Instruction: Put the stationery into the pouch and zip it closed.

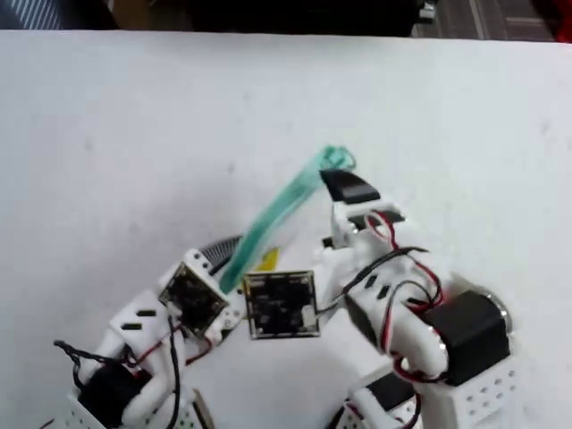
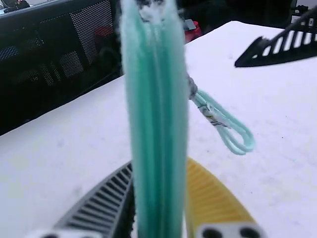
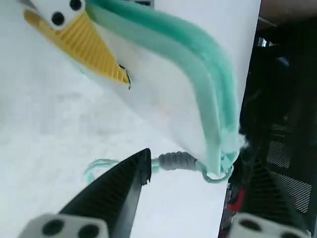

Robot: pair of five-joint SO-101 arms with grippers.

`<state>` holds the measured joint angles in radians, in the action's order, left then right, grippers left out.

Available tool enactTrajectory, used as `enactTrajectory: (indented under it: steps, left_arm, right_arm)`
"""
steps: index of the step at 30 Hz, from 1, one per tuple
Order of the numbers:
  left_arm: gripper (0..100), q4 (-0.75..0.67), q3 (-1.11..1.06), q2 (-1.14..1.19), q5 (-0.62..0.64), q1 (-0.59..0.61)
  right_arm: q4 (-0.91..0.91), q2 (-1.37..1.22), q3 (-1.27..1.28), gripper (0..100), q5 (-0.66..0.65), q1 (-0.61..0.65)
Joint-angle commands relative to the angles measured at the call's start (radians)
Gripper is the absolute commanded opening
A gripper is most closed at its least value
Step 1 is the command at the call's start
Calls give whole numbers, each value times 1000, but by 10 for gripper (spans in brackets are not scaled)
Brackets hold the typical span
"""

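Note:
The pouch (image 1: 268, 225), white with a teal zipper edge, stands on edge, lifted off the white table. My left gripper (image 1: 234, 261) is shut on its near end; the teal edge (image 2: 156, 114) runs up between the grey finger (image 2: 99, 208) and the yellow finger (image 2: 213, 198). A grey zipper pull (image 3: 173, 160) with a teal cord loop (image 2: 225, 126) hangs at the far end. My right gripper (image 3: 200, 161) is open, its black fingers (image 3: 116, 196) standing on either side of that far corner and the pull. The pouch's teal edge (image 3: 198, 64) curves above it.
The white table (image 1: 134, 134) stretches wide to the left and back. Its far edge (image 1: 268, 34) meets a dark area. A black mesh barrier (image 2: 54, 59) stands beyond the table. The right arm's black motor (image 1: 465, 331) sits at the front right.

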<state>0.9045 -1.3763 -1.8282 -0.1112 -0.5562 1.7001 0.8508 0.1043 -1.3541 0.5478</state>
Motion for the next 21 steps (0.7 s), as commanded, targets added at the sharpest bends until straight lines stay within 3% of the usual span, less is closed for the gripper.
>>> enactTrajectory:
  steps: [1, 15, 17, 21]
  left_arm:
    - [130, -23, 9, 2, -5, 1]
    - [129, 18, 23, 2, -55, -28]
    - [129, 17, 23, 2, -54, -25]
    - [132, 5, 23, 2, -52, -25]
  right_arm:
    - [-19, -79, -49, 276, 15, 22]
    - [-4, -285, -176, 265, 2, 76]
    - [16, -294, -172, 207, 2, 79]
    - [13, -274, -110, 2, -12, 104]
